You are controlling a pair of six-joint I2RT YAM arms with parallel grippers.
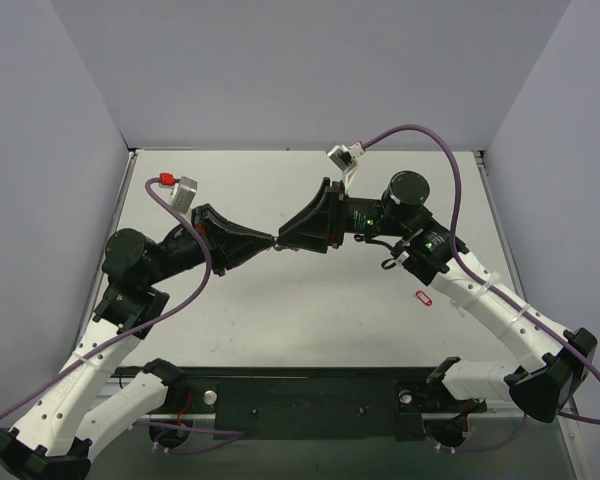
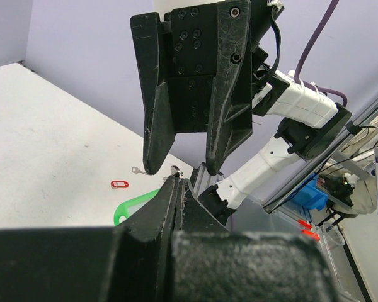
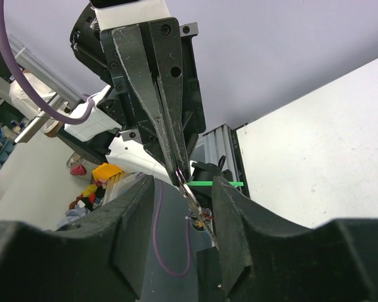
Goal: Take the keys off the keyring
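My left gripper is shut on the keyring's metal end, above the table's middle. In the left wrist view a silver bit sticks out of its closed tips, and the green fob hangs beside the fingers. My right gripper faces it tip to tip, open. In the right wrist view the thin silver key slants between my open right fingers, close to the right one; whether it touches is unclear. The fob shows edge-on as a green line.
A red oval outline piece lies on the table near the right arm, also in the left wrist view. A small silver key-shaped piece lies beside it. Grey walls stand round the table; a black rail runs along the near edge.
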